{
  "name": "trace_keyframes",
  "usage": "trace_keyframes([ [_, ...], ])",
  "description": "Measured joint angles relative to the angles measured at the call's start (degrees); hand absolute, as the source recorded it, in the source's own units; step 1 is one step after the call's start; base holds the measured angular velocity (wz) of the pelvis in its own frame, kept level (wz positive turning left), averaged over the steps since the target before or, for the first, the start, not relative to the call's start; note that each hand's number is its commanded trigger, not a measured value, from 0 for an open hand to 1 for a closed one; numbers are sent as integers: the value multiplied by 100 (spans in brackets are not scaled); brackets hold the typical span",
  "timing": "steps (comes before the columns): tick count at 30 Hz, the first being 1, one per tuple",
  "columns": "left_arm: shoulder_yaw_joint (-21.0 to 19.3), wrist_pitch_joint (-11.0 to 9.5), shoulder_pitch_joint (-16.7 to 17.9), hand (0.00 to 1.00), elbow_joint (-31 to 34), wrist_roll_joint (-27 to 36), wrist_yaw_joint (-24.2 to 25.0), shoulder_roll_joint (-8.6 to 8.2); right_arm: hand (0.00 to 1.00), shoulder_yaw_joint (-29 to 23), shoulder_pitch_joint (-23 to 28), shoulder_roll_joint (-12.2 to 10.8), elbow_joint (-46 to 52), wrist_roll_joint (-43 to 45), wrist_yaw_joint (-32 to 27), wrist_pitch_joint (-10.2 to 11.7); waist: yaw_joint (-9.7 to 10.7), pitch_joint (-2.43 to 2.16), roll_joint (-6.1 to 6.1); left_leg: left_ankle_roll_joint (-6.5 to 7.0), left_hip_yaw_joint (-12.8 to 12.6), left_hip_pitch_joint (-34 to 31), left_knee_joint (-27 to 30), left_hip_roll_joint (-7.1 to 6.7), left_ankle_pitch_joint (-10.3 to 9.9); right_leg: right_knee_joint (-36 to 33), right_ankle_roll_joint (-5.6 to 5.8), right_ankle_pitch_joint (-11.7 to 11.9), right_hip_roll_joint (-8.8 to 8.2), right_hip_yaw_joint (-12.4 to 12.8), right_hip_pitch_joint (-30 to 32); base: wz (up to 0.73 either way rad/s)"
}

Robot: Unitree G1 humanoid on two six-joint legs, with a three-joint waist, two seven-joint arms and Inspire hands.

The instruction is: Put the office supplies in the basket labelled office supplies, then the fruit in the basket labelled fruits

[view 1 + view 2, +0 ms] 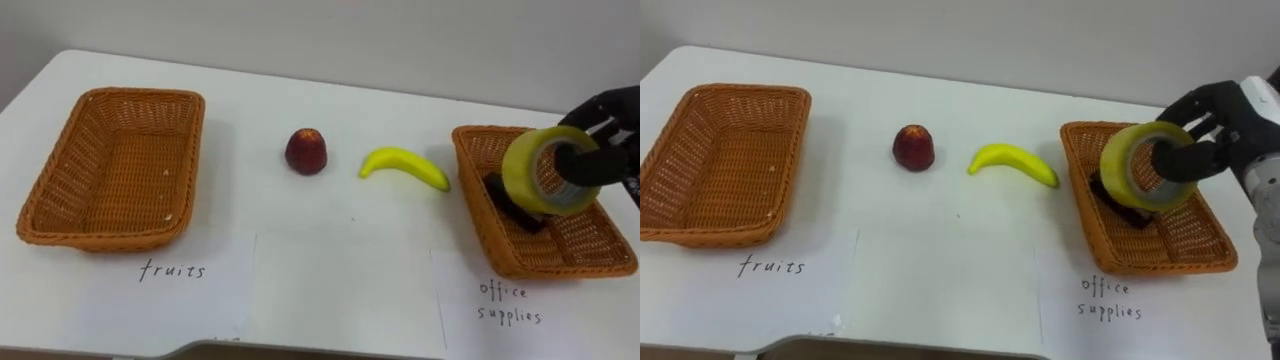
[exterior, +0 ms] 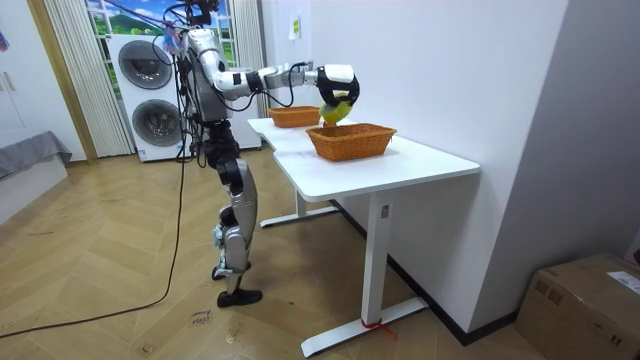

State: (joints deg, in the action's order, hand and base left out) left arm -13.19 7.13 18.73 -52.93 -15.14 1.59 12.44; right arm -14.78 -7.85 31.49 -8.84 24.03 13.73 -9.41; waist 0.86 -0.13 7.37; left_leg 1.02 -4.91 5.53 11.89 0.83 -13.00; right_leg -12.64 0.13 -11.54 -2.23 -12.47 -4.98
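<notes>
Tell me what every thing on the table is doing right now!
Tape roll, held up over the office supplies basket by the right hand.
Right hand, shut on the tape roll.
Dark item, lying in the office supplies basket.
Banana, lying on the table between the baskets.
Apple, standing on the table, untouched.
Fruits basket, no fruit in it.

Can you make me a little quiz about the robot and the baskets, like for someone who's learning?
1. What is the robot's right hand holding?
A. a stapler
B. a translucent yellow roll of tape
C. a pair of scissors

2. True or false: the red apple and the curved yellow banana lie inside the woven wicker basket labelled fruits.

3. Which basket is the roll held above?

Key
1. B.
2. False: both lie on the white table, between the baskets.
3. The woven wicker basket labelled office supplies.
</notes>
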Motion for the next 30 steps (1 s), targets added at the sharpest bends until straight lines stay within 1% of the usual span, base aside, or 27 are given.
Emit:
trace_keyframes([
  [1, 0, 0, 11, 0, 0, -2, -18, 0, 100, 2, 23, 0, 0, -4, 0, -1, -12, 0, -20, 0, -4, 18, -21, 1, 0, 1, 0, 0, 3, 19, -4, -6],
  [6, -2, 1, 19, 0, -1, -3, -37, -1, 100, 2, 28, 0, -6, 5, 0, -22, -12, 19, -37, -2, -23, -2, -23, 10, -1, 0, 0, 0, 15, 48, -13, -2],
  [11, 3, 3, 9, 0, 1, 0, -41, -5, 100, 13, 32, 0, -178, 2, 0, -38, -111, 18, -34, -8, -68, 8, -24, 25, -5, -1, -5, 3, 31, 85, 3, -4],
  [12, 3, 4, 10, 0, 1, 0, -40, -12, 96, 17, 44, 0, -182, 3, 0, -64, -117, 20, -37, -8, -67, 6, -25, 25, -5, -1, -5, 3, 31, 84, 6, 0],
  [13, 3, 6, 15, 0, 1, 0, -40, -13, 80, 18, 53, -1, -182, 3, 0, -64, -123, 21, -39, -9, -67, 5, -25, 27, -5, -1, -5, 3, 32, 83, 6, 0],
  [14, 2, 7, 17, 0, 1, 0, -40, -13, 55, 18, 57, -1, -182, 3, 1, -65, -124, 21, -39, -9, -67, 5, -25, 28, -5, -1, -5, 3, 33, 83, 6, 0],
  [15, 2, 8, 19, 0, 1, -1, -38, -13, 55, 19, 58, -1, -182, 5, 1, -65, -125, 21, -40, -11, -66, 3, -25, 31, -6, -1, -5, 3, 33, 76, 5, 0],
  [16, 3, 8, 18, 0, 1, -1, -36, -13, 15, 19, 58, -1, -182, 5, 0, -64, -125, 21, -40, -11, -69, 5, -25, 32, -7, -1, -5, 3, 33, 74, 5, 0],
  [17, 3, 8, 18, 0, 1, -1, -36, -13, 0, 19, 58, -1, -182, 4, 1, -65, -126, 20, -39, -12, -69, 9, -26, 32, -7, -1, -5, 3, 33, 73, 2, 0],
  [30, 4, 8, 5, 0, 3, -1, -142, -14, 0, 24, 123, -2, -183, 3, 10, -66, -127, 20, -39, -12, -70, 40, -23, 28, -6, 1, -5, 3, 32, 79, -11, 0],
])
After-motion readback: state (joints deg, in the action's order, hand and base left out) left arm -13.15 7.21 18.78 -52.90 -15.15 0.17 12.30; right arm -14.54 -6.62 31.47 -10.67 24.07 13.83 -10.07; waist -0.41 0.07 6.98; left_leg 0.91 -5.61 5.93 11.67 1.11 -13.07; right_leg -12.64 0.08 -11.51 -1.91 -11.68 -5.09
